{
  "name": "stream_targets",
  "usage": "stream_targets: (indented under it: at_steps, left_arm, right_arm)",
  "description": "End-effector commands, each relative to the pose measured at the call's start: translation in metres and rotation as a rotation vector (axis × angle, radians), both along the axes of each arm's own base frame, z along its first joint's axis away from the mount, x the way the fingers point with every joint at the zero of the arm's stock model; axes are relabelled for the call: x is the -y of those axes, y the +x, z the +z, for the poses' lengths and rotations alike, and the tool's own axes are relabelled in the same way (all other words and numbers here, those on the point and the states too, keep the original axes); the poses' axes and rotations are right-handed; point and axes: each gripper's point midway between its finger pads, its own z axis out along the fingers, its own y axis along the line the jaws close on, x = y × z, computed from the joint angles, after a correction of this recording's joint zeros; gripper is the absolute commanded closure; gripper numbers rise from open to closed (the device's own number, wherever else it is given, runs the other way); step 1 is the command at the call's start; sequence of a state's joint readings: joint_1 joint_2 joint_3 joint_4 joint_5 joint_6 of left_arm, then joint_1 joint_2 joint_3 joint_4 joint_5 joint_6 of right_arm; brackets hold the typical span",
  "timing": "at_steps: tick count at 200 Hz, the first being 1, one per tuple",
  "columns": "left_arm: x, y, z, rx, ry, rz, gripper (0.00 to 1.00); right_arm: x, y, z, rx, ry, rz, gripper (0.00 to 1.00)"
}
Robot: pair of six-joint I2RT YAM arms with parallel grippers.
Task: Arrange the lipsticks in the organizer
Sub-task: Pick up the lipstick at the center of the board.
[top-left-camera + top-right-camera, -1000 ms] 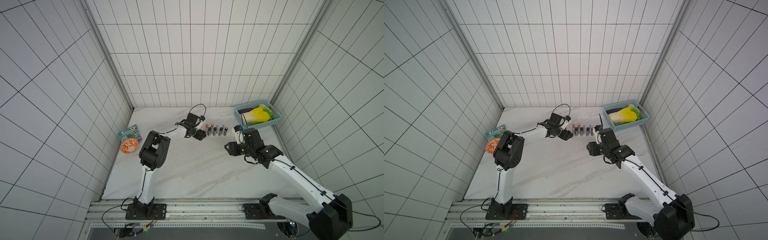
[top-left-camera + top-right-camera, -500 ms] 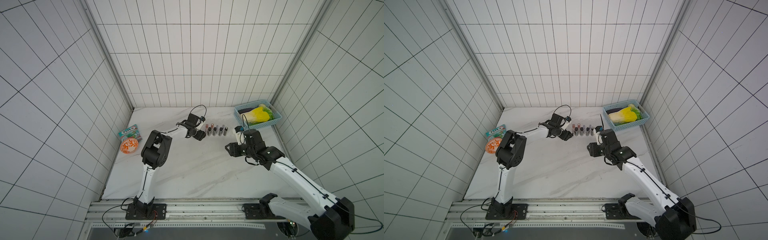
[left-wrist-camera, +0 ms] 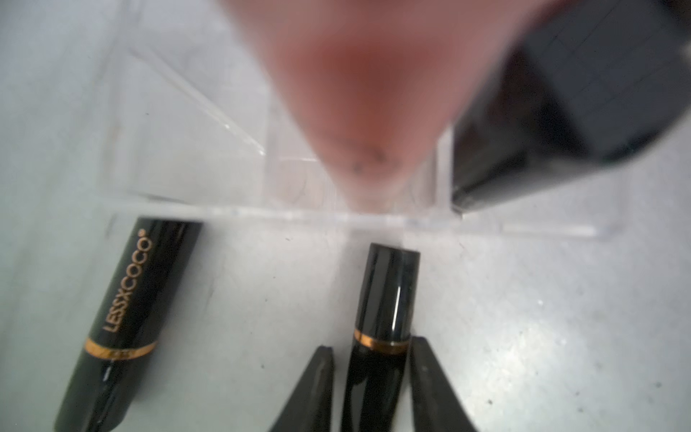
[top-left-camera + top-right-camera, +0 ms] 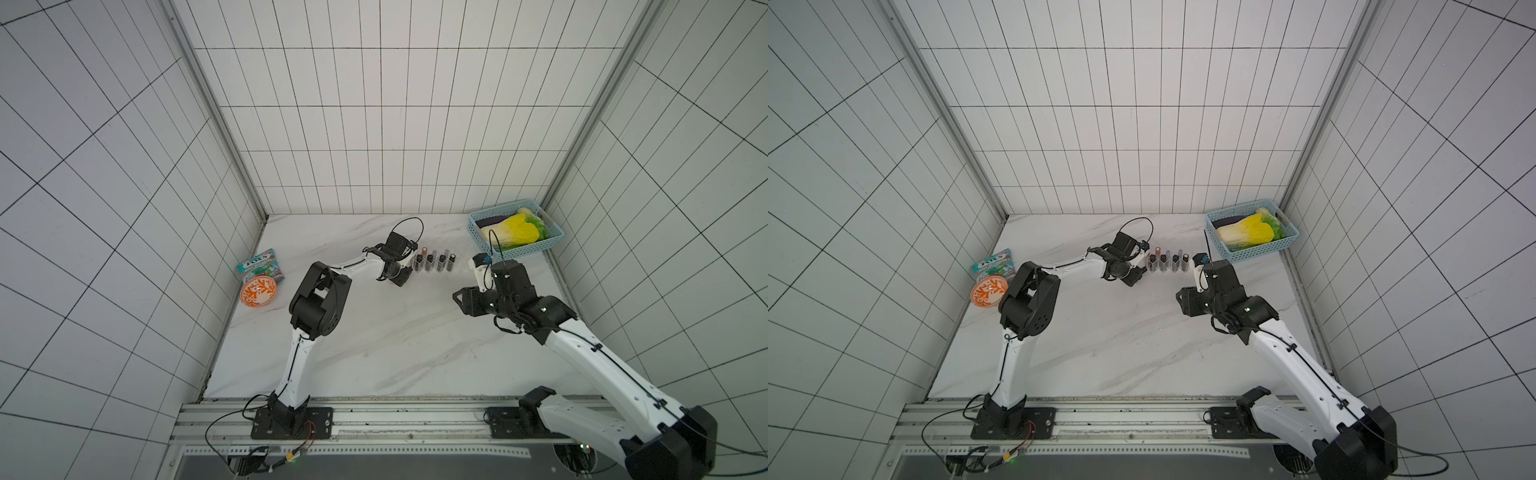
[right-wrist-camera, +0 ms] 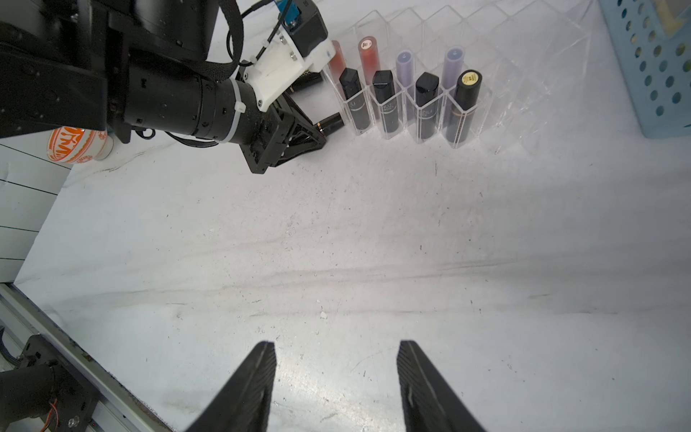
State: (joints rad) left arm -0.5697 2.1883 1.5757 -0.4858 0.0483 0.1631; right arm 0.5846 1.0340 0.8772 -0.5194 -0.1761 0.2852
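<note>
The clear organizer point(image 5: 523, 56) stands at the back of the white table, seen in both top views point(image 4: 457, 259). Several lipsticks point(image 5: 385, 101) stand in its slots: black tubes in front, red and lavender ones behind. Just left of it my left gripper point(image 3: 370, 348) is low on the table and shut on a lying black lipstick with a gold band point(image 3: 385, 295), whose end points at the organizer's wall point(image 3: 542, 230). Another black lipstick point(image 3: 123, 299) lies beside it. My right gripper point(image 5: 336, 348) hangs open and holds nothing, over bare table in front of the organizer point(image 4: 461, 301).
A light-blue perforated basket point(image 4: 515, 249) holding a toy cabbage sits at the back right. An orange patterned bowl point(image 4: 258, 291) and a candy packet point(image 4: 259, 266) lie at the left wall. The left arm point(image 5: 168, 101) reaches across in front of the organizer's left end.
My left gripper's jaws have closed around the lying black lipstick. Its elbow has shifted slightly. The right arm has barely moved.
</note>
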Motion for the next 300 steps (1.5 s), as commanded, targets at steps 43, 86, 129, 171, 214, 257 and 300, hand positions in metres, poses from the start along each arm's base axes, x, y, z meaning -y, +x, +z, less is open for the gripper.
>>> stream_targets:
  at_steps: [43, 86, 129, 171, 214, 257, 300]
  left_arm:
    - [-0.024, -0.058, -0.003, -0.13, 0.092, 0.014, 0.97]
    - [0.009, -0.113, 0.079, -0.193, -0.23, -0.067, 0.99]
    - [0.035, -0.175, 0.165, -0.298, -0.593, -0.265, 0.98]
    - [0.046, -0.215, 0.228, -0.349, -0.827, -0.457, 0.97]
    - [0.045, -0.237, 0.26, -0.365, -0.935, -0.566, 0.96]
    - [0.043, -0.247, 0.275, -0.357, -0.966, -0.61, 0.96]
    - [0.043, -0.247, 0.274, -0.354, -0.968, -0.613, 0.96]
  right_arm:
    - [-0.001, -0.005, 0.004, -0.001, 0.016, 0.014, 0.44]
    - [-0.004, -0.007, 0.037, 0.012, 0.087, 0.063, 0.42]
    - [-0.028, -0.031, 0.077, -0.019, 0.275, 0.276, 0.28]
    - [-0.047, -0.05, 0.101, -0.004, 0.403, 0.438, 0.22]
    - [-0.063, -0.054, 0.119, 0.002, 0.53, 0.53, 0.3]
    - [-0.078, -0.055, 0.124, -0.002, 0.581, 0.587, 0.37]
    - [-0.086, -0.067, 0.129, -0.007, 0.609, 0.639, 0.55]
